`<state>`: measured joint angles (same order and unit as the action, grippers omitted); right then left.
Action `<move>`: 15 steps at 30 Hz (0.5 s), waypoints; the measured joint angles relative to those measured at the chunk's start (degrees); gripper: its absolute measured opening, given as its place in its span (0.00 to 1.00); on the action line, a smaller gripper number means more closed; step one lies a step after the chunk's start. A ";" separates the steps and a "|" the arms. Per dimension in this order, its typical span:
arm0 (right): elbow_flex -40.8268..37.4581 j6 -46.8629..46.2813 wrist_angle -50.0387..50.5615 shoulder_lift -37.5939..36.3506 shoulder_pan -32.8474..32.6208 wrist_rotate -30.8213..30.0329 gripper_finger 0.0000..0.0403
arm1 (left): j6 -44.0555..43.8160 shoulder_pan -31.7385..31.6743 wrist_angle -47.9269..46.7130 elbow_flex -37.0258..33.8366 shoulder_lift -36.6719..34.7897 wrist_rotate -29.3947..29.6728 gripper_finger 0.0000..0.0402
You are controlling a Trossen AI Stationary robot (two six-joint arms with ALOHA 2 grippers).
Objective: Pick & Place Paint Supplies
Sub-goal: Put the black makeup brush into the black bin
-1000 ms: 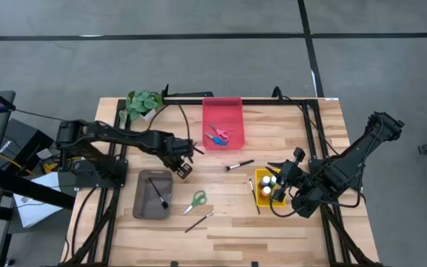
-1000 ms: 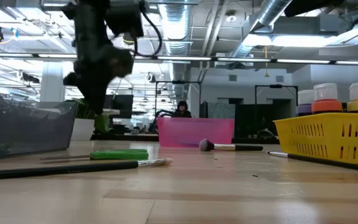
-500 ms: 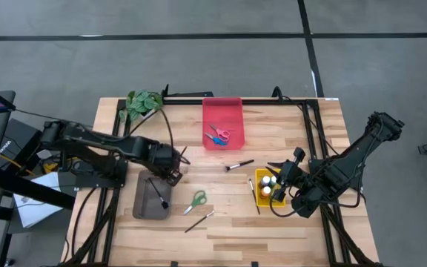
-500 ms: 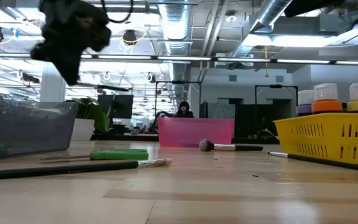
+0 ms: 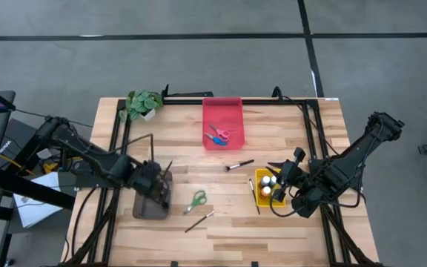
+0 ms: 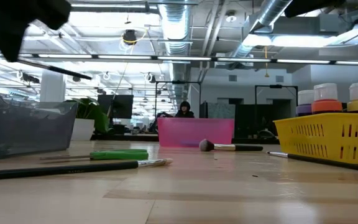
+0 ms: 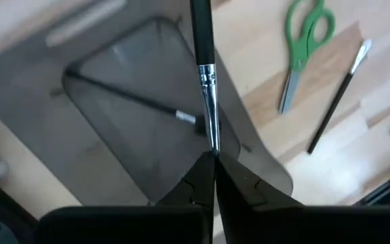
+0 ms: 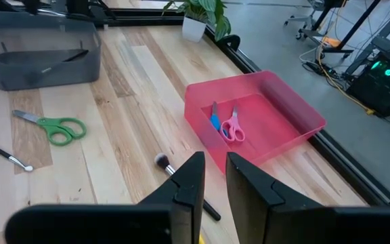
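My left gripper [image 5: 156,185] hovers over the grey tray [image 5: 142,209], shut on a thin dark-handled brush [image 7: 202,41]. That brush also sticks out of the dark gripper [image 6: 17,22] in the low view. A second brush [image 7: 124,100] lies flat in the grey tray. Green scissors [image 5: 196,200] and another brush [image 5: 199,220] lie on the wood right of the tray. My right gripper [image 8: 214,177] waits over the yellow basket [image 5: 259,178], its fingers a little apart with nothing between them. My left gripper pinches the brush's bristle end, just past the metal ferrule [image 7: 212,139], between its two shut fingertips. The fingers come from above, pointing steeply down. The brush is lifted clear above the grey tray and sticks out sideways, nearly level, its handle [image 6: 58,67] free.
The red tray [image 5: 232,111] at the far middle holds pink and blue scissors [image 5: 218,136]. A round-headed brush [image 5: 239,165] lies mid-table, a thin one [image 5: 256,199] beside the yellow basket of paint bottles [image 5: 270,182]. A potted plant [image 5: 143,102] stands far left.
My left gripper has carried the brush from mid-table toward the table's left and near edges, rising, until it stands over the grey tray. Its wrist has rolled, so the brush has swung about. It has stayed shut on the brush.
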<state>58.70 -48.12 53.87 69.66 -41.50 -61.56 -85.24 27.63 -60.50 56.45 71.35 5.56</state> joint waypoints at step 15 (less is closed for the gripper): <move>0.00 -0.55 -0.01 -0.01 0.00 0.00 0.14 | -20.28 15.20 0.03 0.00 2.65 3.00 0.00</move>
<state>58.70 -48.66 53.87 69.65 -41.50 -61.56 -105.52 42.83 -60.47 56.45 74.00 8.56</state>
